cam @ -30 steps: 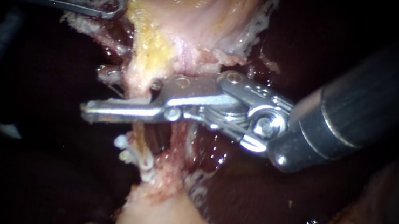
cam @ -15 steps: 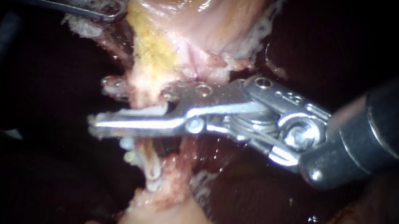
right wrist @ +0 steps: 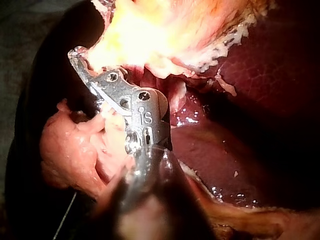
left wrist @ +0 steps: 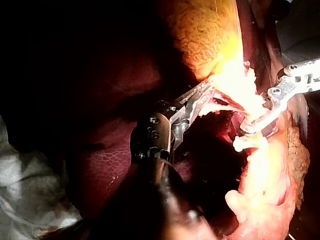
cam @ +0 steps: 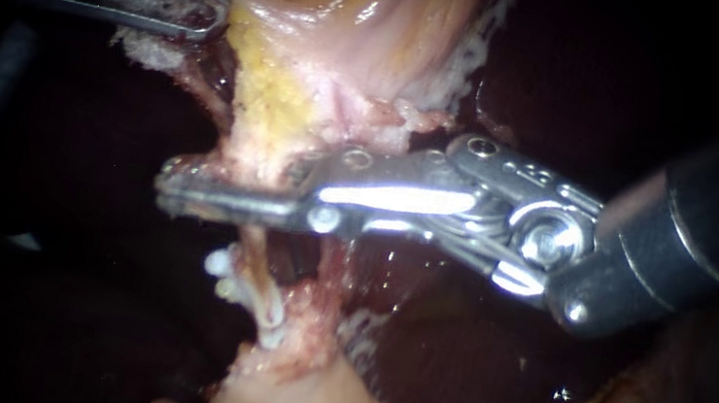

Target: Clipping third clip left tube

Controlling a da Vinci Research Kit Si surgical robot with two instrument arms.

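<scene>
Dark red liver (cam: 452,346) behind. Left instrument's slotted tool (cam: 215,4), ten o'clock, grips pale gallbladder (cam: 363,15); right instrument's silver tool (cam: 169,193) clamps left tube (cam: 256,264).

Right instrument (right wrist: 86,67) at pale tissue (right wrist: 150,30)
Its jaws are seen closed on the tissue; liver (right wrist: 260,75) is seen beside them.

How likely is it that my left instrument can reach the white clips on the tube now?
Probably not: the left instrument grips the gallbladder, and the right instrument, closed across the tube, lies between it and the clips.
</scene>
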